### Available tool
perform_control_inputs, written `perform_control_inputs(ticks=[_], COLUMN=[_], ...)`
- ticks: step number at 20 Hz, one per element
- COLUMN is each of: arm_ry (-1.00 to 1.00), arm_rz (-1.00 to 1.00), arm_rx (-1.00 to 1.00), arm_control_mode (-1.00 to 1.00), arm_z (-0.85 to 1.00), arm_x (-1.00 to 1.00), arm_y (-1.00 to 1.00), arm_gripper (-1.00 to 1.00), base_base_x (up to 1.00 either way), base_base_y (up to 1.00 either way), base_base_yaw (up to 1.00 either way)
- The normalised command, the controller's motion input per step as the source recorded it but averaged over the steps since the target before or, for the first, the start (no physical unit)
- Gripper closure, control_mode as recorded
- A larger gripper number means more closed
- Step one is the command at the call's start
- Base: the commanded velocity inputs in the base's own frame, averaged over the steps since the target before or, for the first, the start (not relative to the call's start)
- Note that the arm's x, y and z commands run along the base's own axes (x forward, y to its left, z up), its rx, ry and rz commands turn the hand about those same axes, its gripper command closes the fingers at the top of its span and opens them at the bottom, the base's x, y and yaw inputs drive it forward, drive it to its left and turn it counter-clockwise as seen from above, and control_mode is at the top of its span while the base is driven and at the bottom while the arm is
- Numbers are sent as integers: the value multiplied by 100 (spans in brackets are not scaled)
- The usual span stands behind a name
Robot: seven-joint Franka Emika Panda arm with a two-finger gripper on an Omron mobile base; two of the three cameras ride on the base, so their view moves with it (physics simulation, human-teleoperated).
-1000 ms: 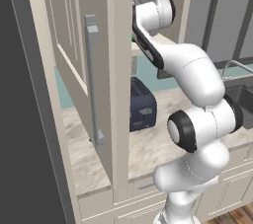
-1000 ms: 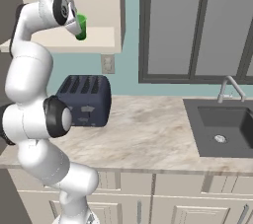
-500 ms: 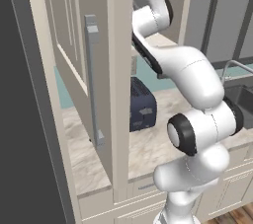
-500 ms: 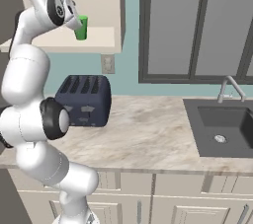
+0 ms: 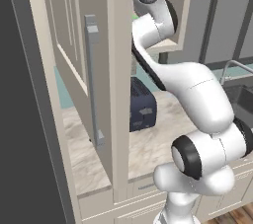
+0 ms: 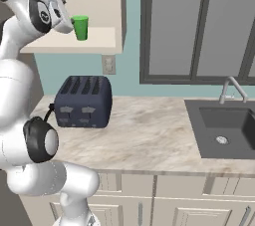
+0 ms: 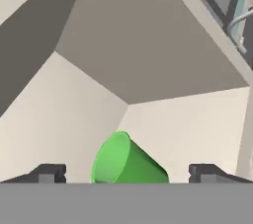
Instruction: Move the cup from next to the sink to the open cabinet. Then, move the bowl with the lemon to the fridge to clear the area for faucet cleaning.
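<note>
Standing on the pale inner shelf of the beige wall cabinet point(image 6: 107, 36), the small bright green tapered cup point(image 6: 80, 27) sat upright near the shelf's front edge, apart from the robot's fingers, so the first half of the job looked done. From the left, the cabinet's panelled door point(image 5: 69, 70) with its long grey bar handle point(image 5: 93, 77) hung swung out wide, which was why the white arm could reach in past it at all. The two-finger gripper point(image 6: 62, 13) hovered just beside the cup, up at shelf height, its jaws spread wide with the cup between them; the cup was released, not gripped. Seen along the hand, the cup point(image 7: 128, 161) lay between the two dark fingertips point(image 7: 49, 172) but touching neither, with room to spare on each side, and that gap was what would let the hand back out without tipping the tumbler.

Below the shelf, the dark blue four-slot toaster point(image 6: 82, 101) stood on the marbled stone counter point(image 6: 144, 135), well under the arm and out of its way. Farther right, the slim silver gooseneck faucet point(image 6: 232, 88) rose behind the dark grey rectangular sink point(image 6: 226, 133); I could see one basin and its round drain. The stretch of counter visible around the sink held no bowl, so I could not tell where the bowl with the lemon stood. My guess was the arm needed a straight, level retreat next.
</note>
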Motion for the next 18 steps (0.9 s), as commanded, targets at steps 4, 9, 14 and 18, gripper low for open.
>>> perform_control_inputs(ticks=[4, 9, 14, 18], arm_ry=[-27, -15, -1, 0], arm_rz=[-9, -8, -9, -8], arm_rx=[0, 0, 8, 17], arm_control_mode=[-100, -100, -100, -100], arm_z=[-14, -81, -100, -95], arm_x=[-100, -100, -100, -100], arm_y=[0, -26, -70, -95], arm_gripper=[-100, -100, -100, -100], base_base_x=[0, 0, 0, 0], base_base_y=[0, 0, 0, 0], base_base_yaw=[0, 0, 0, 0])
